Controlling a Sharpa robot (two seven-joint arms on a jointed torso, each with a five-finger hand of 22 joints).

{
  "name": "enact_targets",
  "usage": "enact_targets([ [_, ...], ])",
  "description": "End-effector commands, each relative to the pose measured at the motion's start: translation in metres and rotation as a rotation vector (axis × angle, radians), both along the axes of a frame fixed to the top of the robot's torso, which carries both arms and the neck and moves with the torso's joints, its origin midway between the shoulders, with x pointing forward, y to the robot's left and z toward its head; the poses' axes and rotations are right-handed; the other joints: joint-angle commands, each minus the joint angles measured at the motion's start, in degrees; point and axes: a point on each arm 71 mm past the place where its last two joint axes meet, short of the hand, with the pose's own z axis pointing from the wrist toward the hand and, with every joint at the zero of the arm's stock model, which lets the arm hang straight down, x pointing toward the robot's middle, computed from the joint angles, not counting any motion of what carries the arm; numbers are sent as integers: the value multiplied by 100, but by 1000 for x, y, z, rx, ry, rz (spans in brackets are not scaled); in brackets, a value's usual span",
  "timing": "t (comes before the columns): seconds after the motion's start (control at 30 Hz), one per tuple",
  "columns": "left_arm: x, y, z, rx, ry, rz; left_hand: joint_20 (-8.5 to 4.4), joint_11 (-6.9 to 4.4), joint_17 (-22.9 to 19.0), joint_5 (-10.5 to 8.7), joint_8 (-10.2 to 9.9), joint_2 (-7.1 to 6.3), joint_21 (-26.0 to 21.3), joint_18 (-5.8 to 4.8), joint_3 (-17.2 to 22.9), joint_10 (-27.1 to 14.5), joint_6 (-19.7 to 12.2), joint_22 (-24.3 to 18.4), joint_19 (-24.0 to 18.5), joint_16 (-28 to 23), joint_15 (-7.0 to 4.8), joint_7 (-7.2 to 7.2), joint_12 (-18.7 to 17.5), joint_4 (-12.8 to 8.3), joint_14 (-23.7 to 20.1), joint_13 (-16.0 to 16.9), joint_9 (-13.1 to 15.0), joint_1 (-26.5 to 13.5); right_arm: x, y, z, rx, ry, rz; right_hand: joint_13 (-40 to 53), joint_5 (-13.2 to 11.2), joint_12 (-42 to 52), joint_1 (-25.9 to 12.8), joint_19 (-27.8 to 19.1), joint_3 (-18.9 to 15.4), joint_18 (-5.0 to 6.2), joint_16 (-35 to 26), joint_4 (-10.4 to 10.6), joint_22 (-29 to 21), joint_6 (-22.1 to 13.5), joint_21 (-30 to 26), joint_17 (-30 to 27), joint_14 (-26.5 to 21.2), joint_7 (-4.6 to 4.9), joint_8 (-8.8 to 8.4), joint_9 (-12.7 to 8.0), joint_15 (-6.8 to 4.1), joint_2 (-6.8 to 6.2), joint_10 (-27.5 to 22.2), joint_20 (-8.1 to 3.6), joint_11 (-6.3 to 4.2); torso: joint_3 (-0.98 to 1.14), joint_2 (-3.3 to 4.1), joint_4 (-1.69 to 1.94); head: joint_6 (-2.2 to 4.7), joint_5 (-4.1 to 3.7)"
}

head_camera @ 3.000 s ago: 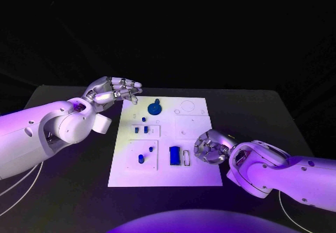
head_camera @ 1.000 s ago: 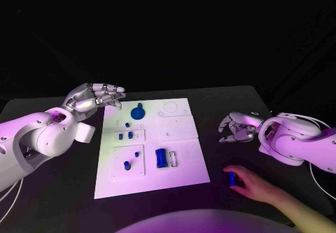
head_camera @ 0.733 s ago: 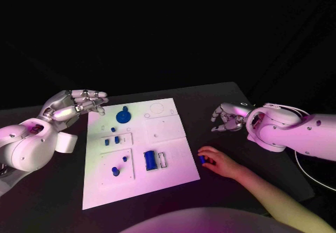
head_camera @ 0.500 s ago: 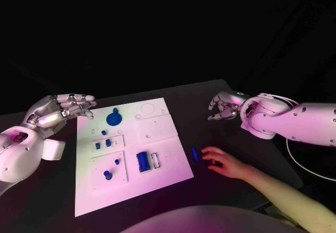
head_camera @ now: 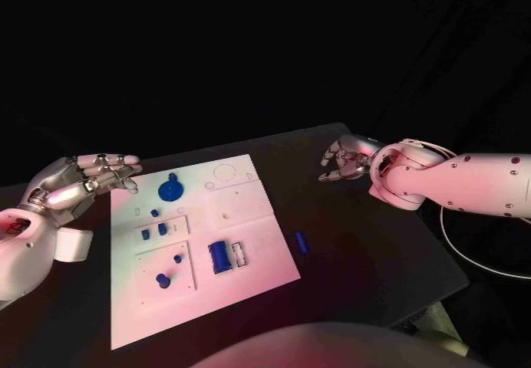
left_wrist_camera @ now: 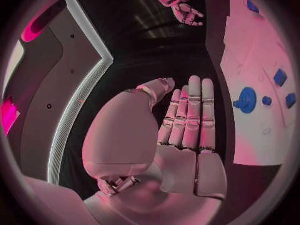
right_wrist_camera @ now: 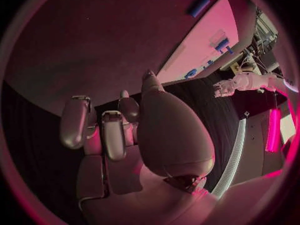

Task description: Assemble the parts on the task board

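Observation:
The white task board lies on the black table. It carries a round blue disc, a blue block, a blue peg and several small blue pieces. One loose blue piece lies on the table just right of the board. My left hand hovers beside the board's far left corner, fingers straight and holding nothing; the left wrist view shows its flat palm next to the disc. My right hand hangs well to the right of the board, fingers loosely bent and empty.
The table's right edge and near right corner lie close under my right arm. Bare black tabletop spreads between the board and my right hand. In the right wrist view the loose piece lies beside the board's edge.
The camera has swung. A person's hand set a blue piece on the table right of the board and withdrew. My right hand left the board and moved off to the far right.

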Motion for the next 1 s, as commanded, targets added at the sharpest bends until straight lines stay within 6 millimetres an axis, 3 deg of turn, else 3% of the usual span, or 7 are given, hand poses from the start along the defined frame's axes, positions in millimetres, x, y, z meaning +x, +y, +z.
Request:
enact_targets([
  [0.03,-1,-3,0,-14,-1,-20,-12,-2,5,22,24,59,20,64,12,-22,18,5,-41,-35,25,9,38,-36,1,5,-8,14,-3,11,-3,4,40,30,21,99,45,0,-14,-51,61,-16,-13,950,116,11,195,316,-31,78,7,-4,79,17,-19,-58,-12,-2,14,14,91],
  [0.17,-2,-3,0,-14,0,-20,-12,-2,5,22,24,59,20,64,12,-22,18,5,-41,-35,25,9,38,-36,1,5,-8,14,-10,24,-8,9,75,42,40,162,84,18,4,-95,56,-18,-12,959,303,38,200,321,-90,211,54,-46,131,48,-53,-109,-24,-4,8,24,184],
  [0.23,-2,-3,-1,-14,0,-21,-12,-2,5,22,24,59,20,64,12,-22,18,5,-41,-35,25,9,38,-36,1,5,-8,14,-16,33,-12,14,102,48,40,170,93,13,8,-131,57,-27,-9,960,434,34,186,320,-137,313,112,-78,159,67,-80,-149,-27,-5,5,27,274],
  [0.43,-2,-3,-1,-14,0,-19,-12,-3,11,22,26,61,25,64,12,-20,20,10,-44,-39,24,7,41,-39,2,5,-10,13,-29,49,-22,24,145,54,31,185,91,-49,7,-188,60,-38,5,955,518,10,170,319,-178,403,180,-112,204,84,-112,-186,-24,-11,7,53,375],
  [0.7,-2,-2,-1,-13,0,-16,-12,-3,11,22,26,61,25,64,12,-20,20,10,-44,-39,24,7,41,-39,2,5,-10,13,-43,60,-29,23,181,64,-8,245,53,-317,17,-334,57,-40,13,957,499,7,182,325,-200,446,233,-131,303,92,-137,-204,-25,-8,0,40,423],
  [1.0,-2,-1,-1,-12,1,-15,-12,-3,11,22,26,61,25,64,12,-20,20,10,-44,-39,24,7,41,-39,2,5,-10,13,-58,70,-43,19,234,78,7,249,73,-347,24,-357,54,-36,8,961,510,23,191,328,-207,459,241,-135,321,110,-140,-210,-11,-1,0,23,439],
])
